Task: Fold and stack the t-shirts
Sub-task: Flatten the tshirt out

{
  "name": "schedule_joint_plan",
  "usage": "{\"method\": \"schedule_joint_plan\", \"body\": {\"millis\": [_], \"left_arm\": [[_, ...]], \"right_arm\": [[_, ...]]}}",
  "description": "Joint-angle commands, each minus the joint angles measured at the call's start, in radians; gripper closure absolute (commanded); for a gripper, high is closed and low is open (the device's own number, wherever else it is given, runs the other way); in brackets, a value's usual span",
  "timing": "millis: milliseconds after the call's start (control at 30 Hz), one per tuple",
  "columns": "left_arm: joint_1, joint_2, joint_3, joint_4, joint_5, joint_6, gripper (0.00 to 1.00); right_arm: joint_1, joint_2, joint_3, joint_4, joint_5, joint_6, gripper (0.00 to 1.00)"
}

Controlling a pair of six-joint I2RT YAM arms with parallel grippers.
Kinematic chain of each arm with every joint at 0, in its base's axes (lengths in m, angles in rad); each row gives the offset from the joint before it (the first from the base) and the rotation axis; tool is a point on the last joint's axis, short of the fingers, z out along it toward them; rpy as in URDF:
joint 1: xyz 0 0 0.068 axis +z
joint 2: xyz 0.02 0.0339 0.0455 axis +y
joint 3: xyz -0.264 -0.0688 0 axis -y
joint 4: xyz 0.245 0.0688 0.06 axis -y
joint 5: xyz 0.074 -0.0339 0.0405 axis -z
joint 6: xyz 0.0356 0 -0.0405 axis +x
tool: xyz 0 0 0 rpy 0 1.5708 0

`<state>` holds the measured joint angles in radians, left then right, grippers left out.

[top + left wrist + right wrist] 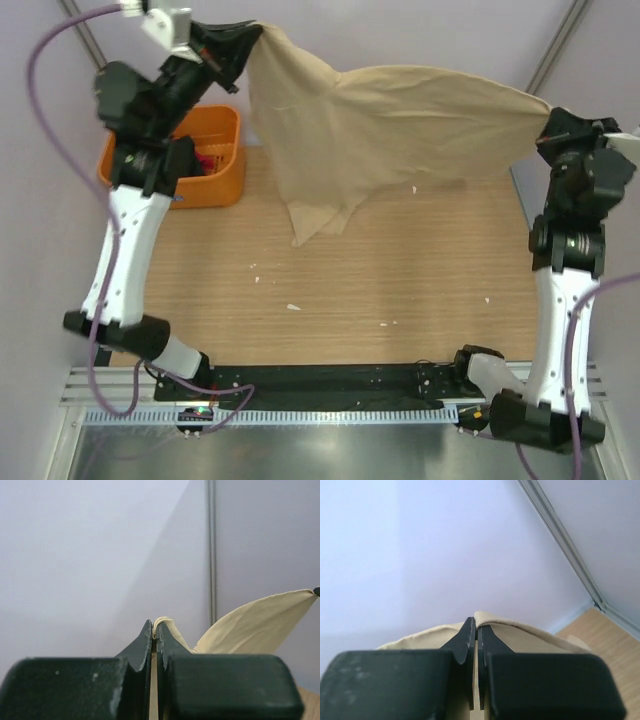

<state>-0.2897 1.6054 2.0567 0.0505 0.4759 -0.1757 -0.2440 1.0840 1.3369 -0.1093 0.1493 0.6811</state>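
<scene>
T-shirt (380, 130) stretched roughly left-right, hanging.

Basket (218, 188) left — t-shirt (380, 130) hangs right.

An orange plastic basket (212, 188) with slotted walls stands on a light wood-grain table (400, 280), whose bare top spreads to the right of the basket and nearer than it. Small white scraps lie scattered on the wood, all to the right of the basket and nearer. The largest (293, 307) is well apart from it and another (415, 188) lies further right. Behind the basket rises a pale lilac wall (400, 30). A grey metal post (88, 40) slants up behind the basket's left side, and a second post (555, 50) stands far to its right. Well nearer than the basket, a ribbed metal rail (330, 413) runs along the table's edge
</scene>
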Motion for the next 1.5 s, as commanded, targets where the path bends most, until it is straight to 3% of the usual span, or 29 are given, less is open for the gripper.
{"method": "schedule_joint_plan", "body": {"millis": [0, 267, 400, 567, 700, 933, 1067, 1200, 1300, 1367, 1467], "left_arm": [[0.001, -0.175, -0.041, -0.004, 0.066, 0.065, 1.00], [-0.025, -0.494, -0.043, -0.115, 0.035, 0.171, 1.00], [-0.046, -0.526, 0.003, -0.113, 0.041, 0.200, 1.00], [-0.058, -0.464, -0.033, -0.103, -0.012, 0.251, 1.00], [-0.057, -0.368, -0.150, -0.055, -0.079, 0.277, 1.00], [-0.048, -0.080, -0.371, 0.190, -0.158, 0.292, 1.00], [-0.037, 0.205, -0.426, 0.372, -0.220, 0.263, 1.00], [-0.016, 0.494, -0.319, 0.382, -0.180, 0.144, 1.00], [-0.016, 0.689, -0.140, 0.287, -0.137, 0.104, 1.00], [-0.019, 0.752, -0.054, 0.258, -0.134, 0.088, 1.00], [-0.019, 0.789, -0.040, 0.273, -0.144, 0.090, 1.00]], "right_arm": [[-0.005, -0.167, 0.008, -0.058, -0.027, -0.081, 0.99], [0.008, -0.367, 0.119, -0.131, -0.083, -0.158, 0.99], [0.014, -0.378, 0.188, -0.144, -0.089, -0.164, 0.99], [0.015, -0.340, 0.128, -0.090, -0.109, -0.132, 0.99], [0.014, -0.282, 0.038, -0.024, -0.128, -0.129, 0.99], [0.015, -0.095, -0.292, 0.201, -0.094, -0.141, 0.99], [0.014, 0.093, -0.409, 0.386, -0.079, -0.144, 0.99], [0.014, 0.350, -0.423, 0.503, -0.066, -0.155, 0.99], [0.009, 0.543, -0.346, 0.520, -0.089, -0.156, 0.99], [0.000, 0.670, -0.267, 0.499, -0.128, -0.161, 0.99], [-0.014, 0.769, -0.203, 0.470, -0.137, -0.164, 0.99]]}}
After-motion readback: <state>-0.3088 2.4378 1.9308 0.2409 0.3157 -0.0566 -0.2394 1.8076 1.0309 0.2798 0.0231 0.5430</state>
